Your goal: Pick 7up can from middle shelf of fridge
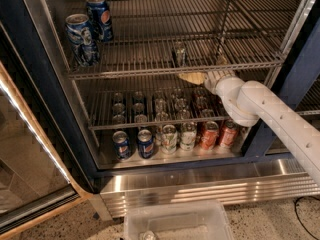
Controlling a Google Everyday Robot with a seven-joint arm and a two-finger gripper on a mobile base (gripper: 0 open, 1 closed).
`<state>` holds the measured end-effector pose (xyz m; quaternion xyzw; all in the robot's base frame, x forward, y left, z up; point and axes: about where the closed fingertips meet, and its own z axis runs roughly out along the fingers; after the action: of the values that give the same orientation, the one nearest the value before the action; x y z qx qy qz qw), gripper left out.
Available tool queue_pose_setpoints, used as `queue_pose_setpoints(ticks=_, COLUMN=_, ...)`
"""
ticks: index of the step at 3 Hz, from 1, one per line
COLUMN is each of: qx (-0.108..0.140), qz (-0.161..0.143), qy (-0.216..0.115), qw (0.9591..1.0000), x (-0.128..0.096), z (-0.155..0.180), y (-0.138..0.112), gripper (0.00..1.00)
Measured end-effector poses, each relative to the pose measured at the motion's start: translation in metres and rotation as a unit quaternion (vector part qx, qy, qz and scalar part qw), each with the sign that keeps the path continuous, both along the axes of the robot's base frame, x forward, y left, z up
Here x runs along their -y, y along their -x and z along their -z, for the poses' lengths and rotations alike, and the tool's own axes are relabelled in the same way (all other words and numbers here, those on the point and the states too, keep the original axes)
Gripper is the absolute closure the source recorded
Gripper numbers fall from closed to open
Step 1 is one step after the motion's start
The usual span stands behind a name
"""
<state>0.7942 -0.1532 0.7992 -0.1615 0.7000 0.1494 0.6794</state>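
Observation:
The 7up can [179, 53], small, dark green with a silver top, stands upright far back on the middle shelf [150, 70], a silver wire rack inside the fridge [30, 64]. My gripper [192, 77] is pale tan and sits just under the upper shelf's front rail, slightly right of and in front of the can, not touching it. The white arm [270, 114] reaches in from the lower right.
Two blue Pepsi cans [98, 16] stand at the upper shelf's left end. The fridge floor holds rows of cans: Pepsi [132, 143], pale green ones [178, 136] and orange-red ones [218, 133]. A clear plastic bin [175, 221] lies on the floor. The glass door [25, 154] hangs open at left.

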Motion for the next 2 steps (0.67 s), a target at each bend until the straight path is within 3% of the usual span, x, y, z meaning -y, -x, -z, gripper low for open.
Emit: queue_pose_setpoints(ticks=2, qx=0.015, qz=-0.013, qy=-0.008, qw=0.9998, x=-0.014, z=-0.001, y=-0.014, gripper=0.0)
